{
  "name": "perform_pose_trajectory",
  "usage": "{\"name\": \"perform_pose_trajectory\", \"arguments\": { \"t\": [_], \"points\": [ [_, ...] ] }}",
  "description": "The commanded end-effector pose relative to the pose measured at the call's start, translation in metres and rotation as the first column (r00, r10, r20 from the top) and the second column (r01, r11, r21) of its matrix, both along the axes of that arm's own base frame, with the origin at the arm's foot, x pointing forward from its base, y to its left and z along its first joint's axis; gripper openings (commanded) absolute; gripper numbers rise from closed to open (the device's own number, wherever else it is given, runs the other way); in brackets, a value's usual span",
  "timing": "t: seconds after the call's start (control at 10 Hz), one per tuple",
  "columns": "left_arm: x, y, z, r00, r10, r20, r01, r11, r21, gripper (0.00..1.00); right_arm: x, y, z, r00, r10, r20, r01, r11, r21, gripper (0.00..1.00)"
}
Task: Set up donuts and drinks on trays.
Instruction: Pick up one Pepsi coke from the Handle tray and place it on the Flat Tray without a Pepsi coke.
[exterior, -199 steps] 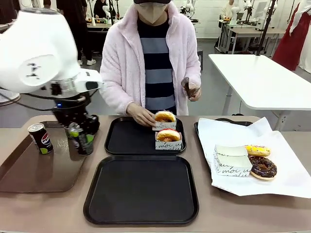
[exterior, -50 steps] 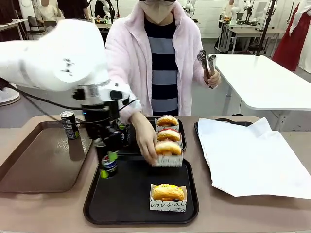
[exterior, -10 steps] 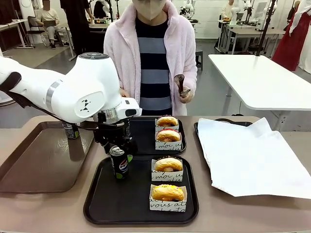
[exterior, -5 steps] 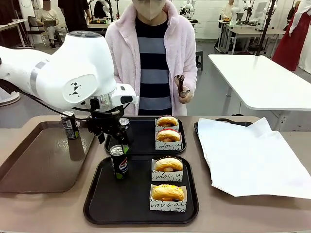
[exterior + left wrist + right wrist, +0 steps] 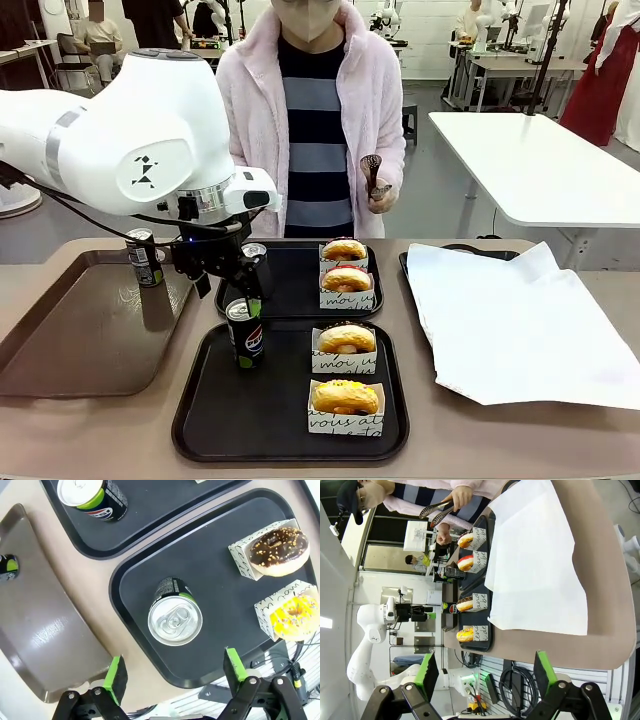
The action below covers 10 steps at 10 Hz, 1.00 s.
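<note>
Black trays (image 5: 290,440) at frame centre each carry two sleeved donuts (image 5: 346,397) and a can (image 5: 243,333), so setup looks nearly complete, with the left gripper (image 5: 232,285) released above and right gripper (image 5: 482,677) spread.

Looks like a robotics lab, honestly, not a real cafe. Behind the counter (image 5: 470,430) there's an open hall with white work tables (image 5: 540,165), more people at benches (image 5: 100,35) farther back, grey floor and bright overhead lighting.
</note>
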State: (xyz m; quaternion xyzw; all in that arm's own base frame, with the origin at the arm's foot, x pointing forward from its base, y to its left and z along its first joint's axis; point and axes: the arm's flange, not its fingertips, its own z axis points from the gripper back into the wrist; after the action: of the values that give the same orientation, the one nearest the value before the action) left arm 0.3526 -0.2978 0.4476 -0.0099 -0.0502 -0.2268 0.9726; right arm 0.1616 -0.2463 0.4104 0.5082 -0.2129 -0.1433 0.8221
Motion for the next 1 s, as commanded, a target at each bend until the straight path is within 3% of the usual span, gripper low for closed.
{"name": "perform_pose_trajectory", "arguments": {
  "t": [0.0, 0.4, 0.6, 0.9],
  "points": [
    [0.003, -0.001, -0.002, 1.000, -0.007, 0.016, 0.007, 1.000, 0.003, 1.00, -0.001, 0.000, -0.002, 1.000, 0.007, 0.001, -0.007, 1.000, 0.005, 1.00],
    [0.000, 0.000, -0.001, 1.000, 0.000, -0.001, 0.000, 1.000, 0.001, 1.00, -0.001, 0.000, -0.002, 1.000, 0.007, 0.001, -0.007, 1.000, 0.005, 1.00],
    [0.013, 0.061, 0.006, 0.996, 0.087, -0.018, -0.088, 0.995, -0.052, 1.00, -0.001, 0.000, -0.002, 1.000, 0.007, 0.001, -0.007, 1.000, 0.005, 1.00],
    [0.031, 0.176, 0.013, 0.961, 0.276, -0.024, -0.276, 0.950, -0.149, 1.00, -0.001, 0.000, -0.002, 1.000, 0.007, 0.001, -0.007, 1.000, 0.005, 1.00]
  ]
}}
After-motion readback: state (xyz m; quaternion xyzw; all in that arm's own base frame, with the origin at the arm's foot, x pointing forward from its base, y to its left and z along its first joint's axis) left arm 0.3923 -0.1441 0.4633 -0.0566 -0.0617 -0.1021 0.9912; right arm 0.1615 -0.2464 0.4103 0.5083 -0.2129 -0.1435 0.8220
